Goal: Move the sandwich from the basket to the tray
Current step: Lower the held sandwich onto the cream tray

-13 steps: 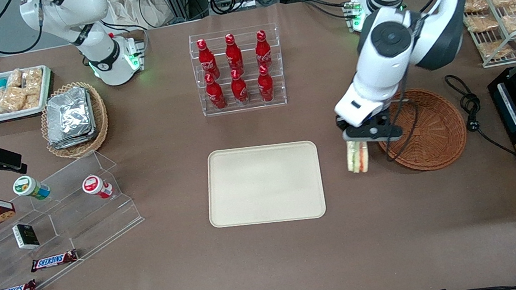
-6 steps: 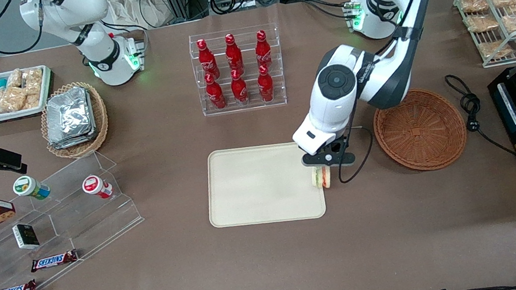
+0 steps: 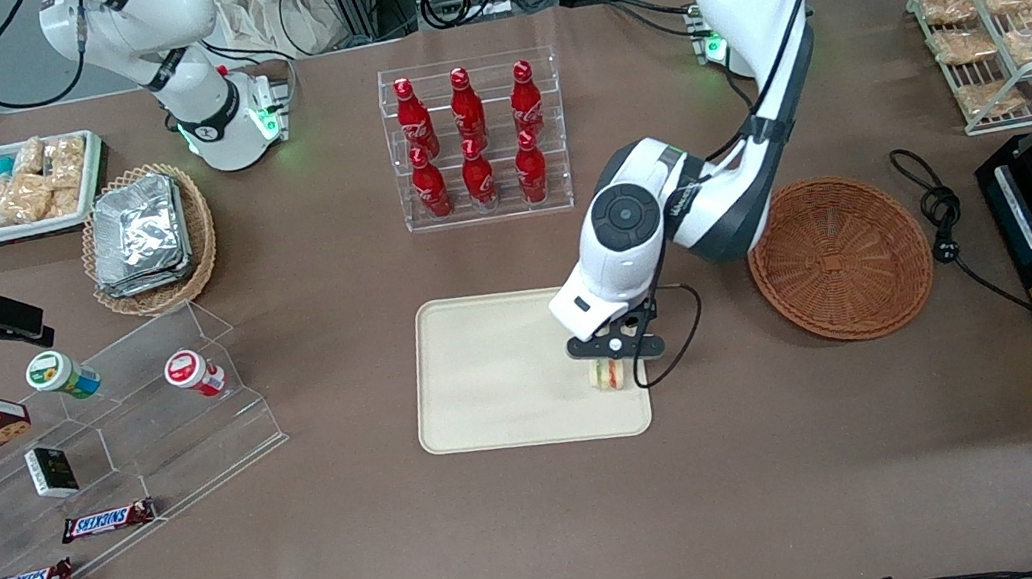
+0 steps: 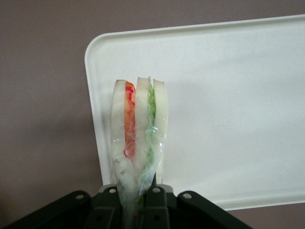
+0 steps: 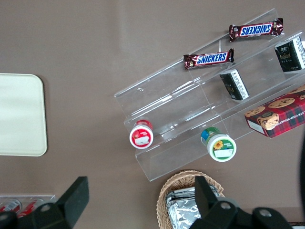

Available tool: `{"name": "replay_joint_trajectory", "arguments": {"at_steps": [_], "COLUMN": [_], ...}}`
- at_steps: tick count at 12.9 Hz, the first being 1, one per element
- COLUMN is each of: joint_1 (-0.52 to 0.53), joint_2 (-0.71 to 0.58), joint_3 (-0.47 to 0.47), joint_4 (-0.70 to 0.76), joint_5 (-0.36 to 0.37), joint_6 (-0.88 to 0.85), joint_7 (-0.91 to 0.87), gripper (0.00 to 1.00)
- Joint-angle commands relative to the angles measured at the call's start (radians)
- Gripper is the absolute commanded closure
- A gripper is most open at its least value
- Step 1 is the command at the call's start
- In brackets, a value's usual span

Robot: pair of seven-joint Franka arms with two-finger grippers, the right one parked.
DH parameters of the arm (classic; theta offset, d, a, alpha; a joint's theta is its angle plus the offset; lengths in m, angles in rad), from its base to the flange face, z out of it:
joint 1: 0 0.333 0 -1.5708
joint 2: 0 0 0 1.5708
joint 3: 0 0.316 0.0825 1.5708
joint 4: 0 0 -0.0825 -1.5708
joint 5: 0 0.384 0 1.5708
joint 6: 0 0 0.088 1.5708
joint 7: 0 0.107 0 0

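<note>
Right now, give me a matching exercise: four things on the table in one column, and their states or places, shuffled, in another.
Things:
1. sandwich
2. basket
3. gripper
4. tray

States:
A. holds nothing
B. lies flat under the sandwich
C. shut on the sandwich, over the tray's edge nearest the basket
D. held upright, filling edge showing

Pairs: 1-D, 2-A, 3-C, 4-B
</note>
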State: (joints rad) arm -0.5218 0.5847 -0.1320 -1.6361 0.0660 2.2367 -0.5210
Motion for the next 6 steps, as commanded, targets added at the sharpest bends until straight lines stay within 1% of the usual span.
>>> {"name": "replay_joint_trajectory", "arguments": {"at_steps": [1,5,6], "joint_1": [-0.015,-0.034,-0.034], "joint_2": [0.052,0.090,0.098], "joint_3": [0.006,0.006,0.006], "joint_4": [0.036,0.036,0.038], "joint_5": [-0.008,0.000,0.000], "joint_6": [0.036,0.057,0.057], "joint_7": [-0.011,-0.013,-0.013], "gripper": [0.88,0.88,0.85]}}
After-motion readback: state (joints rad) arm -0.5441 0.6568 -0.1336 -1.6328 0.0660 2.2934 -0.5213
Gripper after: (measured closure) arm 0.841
